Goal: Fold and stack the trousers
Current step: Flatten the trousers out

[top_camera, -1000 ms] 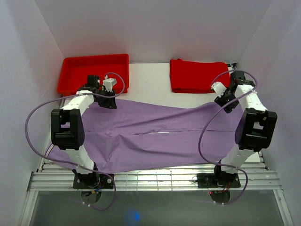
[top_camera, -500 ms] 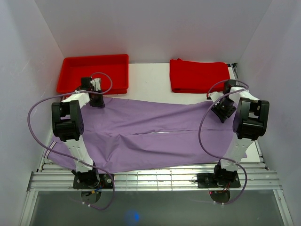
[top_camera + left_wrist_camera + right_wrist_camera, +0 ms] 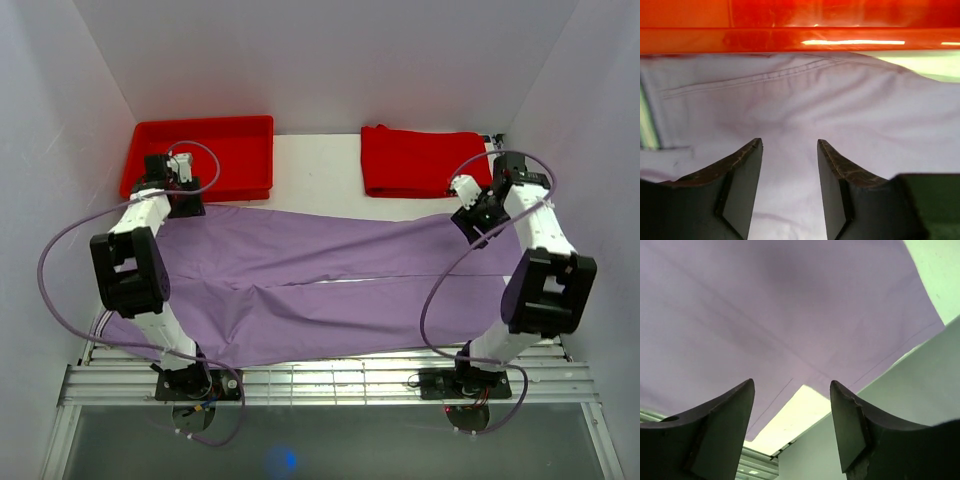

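The lilac-purple trousers (image 3: 320, 270) lie spread flat across the table from left to right, with a lengthwise split between the legs. My left gripper (image 3: 183, 207) is open just above their far left corner, next to the front rim of the red tray (image 3: 220, 155). In the left wrist view the open gripper (image 3: 789, 142) is empty over the fabric (image 3: 840, 100), with the tray rim (image 3: 790, 37) just beyond. My right gripper (image 3: 470, 224) is open and empty above the far right end. In the right wrist view the gripper (image 3: 790, 382) hangs over the fabric's corner (image 3: 765, 305).
A folded red cloth (image 3: 420, 160) lies at the back right. Bare white table (image 3: 315, 170) shows between it and the tray. A metal rail frame (image 3: 330, 380) runs along the near edge. White walls close in the left, right and back.
The trousers' far edge, pulled up and taut a second ago, now lies flat. My left gripper has moved left towards the tray. My right gripper dipped, then drew back up.
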Controlling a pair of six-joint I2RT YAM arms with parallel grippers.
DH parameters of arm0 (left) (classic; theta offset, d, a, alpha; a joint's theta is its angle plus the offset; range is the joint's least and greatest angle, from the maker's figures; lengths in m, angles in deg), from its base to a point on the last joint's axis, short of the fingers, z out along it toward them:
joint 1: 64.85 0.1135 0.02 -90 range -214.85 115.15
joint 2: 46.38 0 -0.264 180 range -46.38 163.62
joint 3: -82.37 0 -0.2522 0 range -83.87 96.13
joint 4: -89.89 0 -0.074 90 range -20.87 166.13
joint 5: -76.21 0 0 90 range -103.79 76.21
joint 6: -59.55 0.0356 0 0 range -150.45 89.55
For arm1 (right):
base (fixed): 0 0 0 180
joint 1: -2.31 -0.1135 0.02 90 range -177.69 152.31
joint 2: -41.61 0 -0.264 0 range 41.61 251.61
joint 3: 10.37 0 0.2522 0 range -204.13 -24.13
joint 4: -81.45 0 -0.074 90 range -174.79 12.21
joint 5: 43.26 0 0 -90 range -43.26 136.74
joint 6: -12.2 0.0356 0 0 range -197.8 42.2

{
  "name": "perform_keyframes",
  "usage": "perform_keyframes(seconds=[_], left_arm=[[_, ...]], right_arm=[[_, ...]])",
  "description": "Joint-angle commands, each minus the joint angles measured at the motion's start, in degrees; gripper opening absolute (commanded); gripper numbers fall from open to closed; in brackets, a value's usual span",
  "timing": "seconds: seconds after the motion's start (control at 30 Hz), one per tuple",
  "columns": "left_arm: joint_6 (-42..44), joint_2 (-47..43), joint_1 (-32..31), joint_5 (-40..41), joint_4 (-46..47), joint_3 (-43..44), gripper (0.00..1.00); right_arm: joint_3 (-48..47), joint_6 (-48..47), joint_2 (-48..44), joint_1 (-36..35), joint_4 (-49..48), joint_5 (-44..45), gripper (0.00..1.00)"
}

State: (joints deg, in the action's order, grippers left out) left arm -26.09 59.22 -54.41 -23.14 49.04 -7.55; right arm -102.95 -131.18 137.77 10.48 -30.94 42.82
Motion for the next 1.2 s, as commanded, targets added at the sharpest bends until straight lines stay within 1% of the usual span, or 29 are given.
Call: perform_keyframes(seconds=[0.0, 0.03, 0.1, 0.13, 0.23, 0.27, 0.33, 0.37, 0.4, 0.43, 0.47, 0.53, 0.63, 0.67, 0.7, 0.73, 0.8, 0.9, 1.0, 1.03, 1.07, 1.13, 1.17], left_arm=[[4.6, -12.1, 0.5, -1.6, -3.8, -2.9, 0.59], [5.6, -13.4, 1.9, -1.8, -4.2, -4.1, 0.6], [6.3, -15.3, 3.7, -2.8, -5.0, -6.4, 0.62], [6.8, -16.3, 5.5, -3.6, -5.4, -8.2, 0.62], [8.1, -15.6, 7.7, -5.0, -8.5, -9.9, 0.63], [8.9, -14.8, 8.0, -5.0, -9.5, -10.3, 0.64], [9.5, -14.5, 8.5, -4.4, -9.5, -12.3, 0.64], [9.7, -14.3, 8.6, -3.5, -8.3, -13.0, 0.64], [9.7, -14.0, 9.1, -3.1, -7.6, -13.6, 0.65], [9.7, -13.6, 9.9, -3.0, -6.6, -14.0, 0.65], [9.7, -12.3, 10.5, -2.7, -6.0, -14.4, 0.65], [9.6, -10.5, 12.1, -2.2, -4.3, -14.9, 0.65], [8.5, -6.1, 14.4, -1.9, -3.5, -14.4, 0.64], [8.0, -4.8, 15.0, -1.9, -3.8, -13.7, 0.64], [7.2, -2.4, 15.8, -1.9, -4.0, -13.2, 0.63], [6.7, -1.5, 17.5, -1.8, -4.2, -12.9, 0.62], [6.4, 0.7, 19.1, -1.3, -4.2, -12.2, 0.62], [6.4, 2.3, 22.0, -0.9, -4.0, -11.5, 0.61], [6.6, 3.8, 24.9, -0.9, -4.1, -10.9, 0.61], [7.1, 4.1, 25.7, -1.3, -4.2, -10.5, 0.61], [7.7, 4.2, 26.0, -2.3, -4.5, -10.2, 0.61], [9.2, 3.8, 26.2, -4.7, -6.3, -9.9, 0.61], [10.7, 2.8, 26.1, -8.4, -7.0, -9.8, 0.62]], right_arm=[[8.8, -5.2, -7.8, -0.1, 9.8, -3.0, 0.67], [11.4, -6.2, -9.0, -0.1, 10.0, -2.9, 0.65], [16.2, -6.7, -12.7, -0.1, 9.4, -2.8, 0.64], [20.8, -6.6, -13.6, -0.2, 8.6, -2.8, 0.64], [26.4, -5.5, -15.6, -0.4, 4.5, -1.2, 0.63], [29.8, -4.7, -15.7, -0.4, 1.1, -0.5, 0.63], [33.0, -4.3, -15.9, -0.4, -2.2, 2.8, 0.62], [36.1, -4.0, -16.0, -0.4, -4.1, 3.7, 0.62], [37.5, -3.9, -15.7, -0.2, -7.8, 7.2, 0.62], [38.7, -4.0, -15.6, 0.2, -9.3, 8.7, 0.62], [40.8, -4.3, -14.8, 0.7, -10.7, 11.3, 0.62], [42.3, -5.3, -13.5, 3.6, -15.0, 13.7, 0.61], [43.5, -8.7, -8.1, 9.9, -19.0, 17.4, 0.6], [43.1, -9.5, -6.9, 11.8, -19.5, 18.8, 0.59], [41.8, -10.8, -5.6, 15.3, -19.6, 19.1, 0.59], [41.0, -11.6, -3.9, 16.9, -19.3, 19.3, 0.58], [39.5, -13.1, -3.3, 20.5, -19.2, 19.6, 0.58], [39.0, -15.4, -4.4, 21.8, -17.0, 18.7, 0.6], [37.4, -15.5, -6.6, 21.4, -11.1, 14.9, 0.64], [36.1, -15.5, -7.3, 21.3, -9.8, 14.0, 0.68], [35.3, -15.2, -7.6, 21.2, -7.3, 12.5, 0.7], [33.0, -15.1, -8.5, 21.1, -5.2, 10.4, 0.75], [30.0, -14.6, -8.8, 20.9, -4.4, 7.9, 0.75]])
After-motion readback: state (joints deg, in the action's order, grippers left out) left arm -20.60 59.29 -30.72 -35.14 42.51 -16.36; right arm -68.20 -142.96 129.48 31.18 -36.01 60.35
